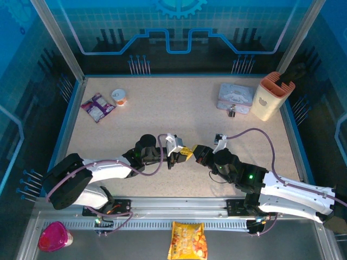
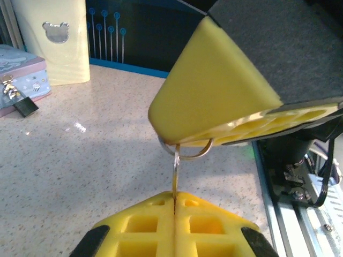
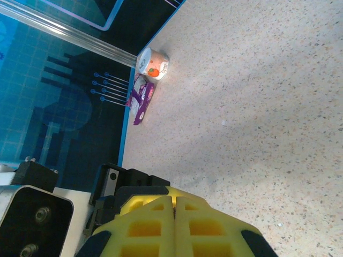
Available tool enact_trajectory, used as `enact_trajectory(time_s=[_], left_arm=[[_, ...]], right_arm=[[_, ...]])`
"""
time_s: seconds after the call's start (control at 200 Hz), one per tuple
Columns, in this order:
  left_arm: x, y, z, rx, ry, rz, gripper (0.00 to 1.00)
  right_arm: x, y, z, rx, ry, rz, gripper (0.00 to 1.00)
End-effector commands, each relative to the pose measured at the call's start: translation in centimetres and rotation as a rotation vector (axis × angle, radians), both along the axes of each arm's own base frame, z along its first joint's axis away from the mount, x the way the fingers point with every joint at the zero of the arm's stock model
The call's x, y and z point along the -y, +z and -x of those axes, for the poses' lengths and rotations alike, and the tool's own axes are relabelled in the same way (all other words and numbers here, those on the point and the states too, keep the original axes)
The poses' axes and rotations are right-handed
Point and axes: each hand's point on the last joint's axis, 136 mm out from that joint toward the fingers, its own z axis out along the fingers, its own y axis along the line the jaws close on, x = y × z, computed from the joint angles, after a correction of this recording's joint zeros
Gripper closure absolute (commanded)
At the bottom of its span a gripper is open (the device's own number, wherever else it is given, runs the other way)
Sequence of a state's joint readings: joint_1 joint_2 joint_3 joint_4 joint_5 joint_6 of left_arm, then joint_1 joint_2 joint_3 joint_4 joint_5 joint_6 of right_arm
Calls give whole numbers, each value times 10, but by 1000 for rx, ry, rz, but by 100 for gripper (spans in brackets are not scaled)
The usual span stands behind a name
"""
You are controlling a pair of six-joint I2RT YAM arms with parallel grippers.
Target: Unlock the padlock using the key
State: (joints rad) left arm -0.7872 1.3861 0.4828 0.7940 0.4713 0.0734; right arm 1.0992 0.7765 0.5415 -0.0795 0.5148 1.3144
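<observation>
Nearest you, the left gripper (image 2: 175,202) is clamped on the blade of the key (image 2: 175,174). The right gripper (image 3: 175,206), at its 2 o'clock, pinches the key's ring, which I judge to be a handover for a better hold. At 1 o'clock from both sits the tin box (image 1: 236,97), with the padlock (image 1: 231,112) hanging on its front.

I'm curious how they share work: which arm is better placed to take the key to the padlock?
Probably left: the left gripper is shut on the key and faces the padlock; the right gripper points away from it.
</observation>
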Motion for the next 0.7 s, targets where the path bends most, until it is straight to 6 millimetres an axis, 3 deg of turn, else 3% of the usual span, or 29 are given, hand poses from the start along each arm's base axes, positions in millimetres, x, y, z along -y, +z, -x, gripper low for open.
enact_trajectory(time_s=[0.0,0.125,0.215,0.33,0.445,0.695], left_arm=[[-5,9,-24,86,107,-57,100],[-10,-6,-38,252,125,-223,100],[-10,-8,-48,354,134,-295,100],[-7,-2,-63,479,140,-384,100],[2,-4,-56,692,46,-454,100],[20,-16,-45,944,-112,-586,100]], right_arm=[[16,6,-1,-6,-41,66,83],[45,-3,-4,-47,-69,172,64],[53,-11,-3,-81,-61,142,60],[53,-13,0,-74,-54,49,59],[48,-10,3,-69,-37,-29,56],[30,-8,8,-93,1,-152,55]])
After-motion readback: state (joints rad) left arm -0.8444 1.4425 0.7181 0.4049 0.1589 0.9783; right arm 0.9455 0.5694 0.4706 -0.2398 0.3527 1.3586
